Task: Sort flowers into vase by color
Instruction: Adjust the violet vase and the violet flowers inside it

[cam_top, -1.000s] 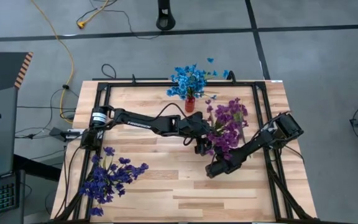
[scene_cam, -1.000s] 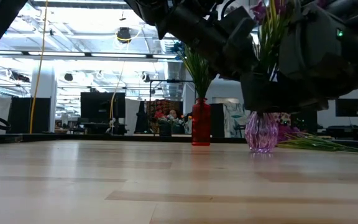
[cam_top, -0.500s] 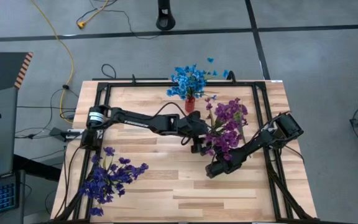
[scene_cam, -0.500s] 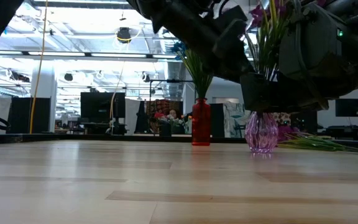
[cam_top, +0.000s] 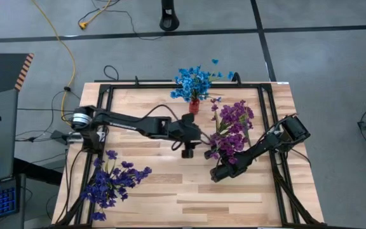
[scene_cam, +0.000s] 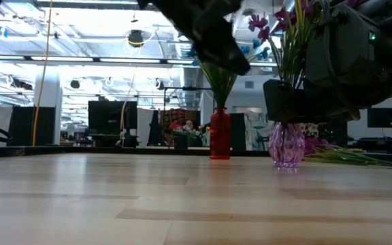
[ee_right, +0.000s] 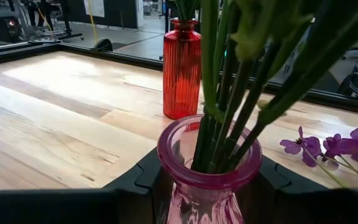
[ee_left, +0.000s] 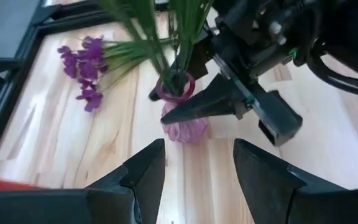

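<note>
A pink glass vase (ee_left: 182,121) stands on the table with magenta-purple flowers (cam_top: 232,127) upright in it. My right gripper (ee_right: 210,180) is shut on the vase, right of the table's centre. My left gripper (ee_left: 199,144) is open and empty, hovering just left of the vase (cam_top: 187,151). Bright blue flowers (cam_top: 194,83) stand in a red vase (ee_right: 182,68) near the far edge. A bunch of dark indigo-violet flowers (cam_top: 113,181) lies flat at the near left corner. A few loose magenta flowers (ee_left: 86,62) lie on the table beyond the pink vase. My right gripper pinches the pink vase at its narrow neck (ee_right: 166,168), just under the rim, one finger on each side. The fingers (ee_left: 191,112) come in level from the table's near right. The vase stands upright with its base (scene_cam: 286,162) on the table.
A black metal frame (cam_top: 107,95) runs around the tabletop. The near middle of the wooden table (cam_top: 189,197) is bare. Cables and a yellow cord (cam_top: 68,51) lie on the floor beyond the table. A monitor and keyboard sit at the far left.
My left gripper has drawn back from the magenta bunch toward the table's left and has risen in the low view. The magenta flowers stay standing in the pink vase. My right gripper has kept still on the vase.
</note>
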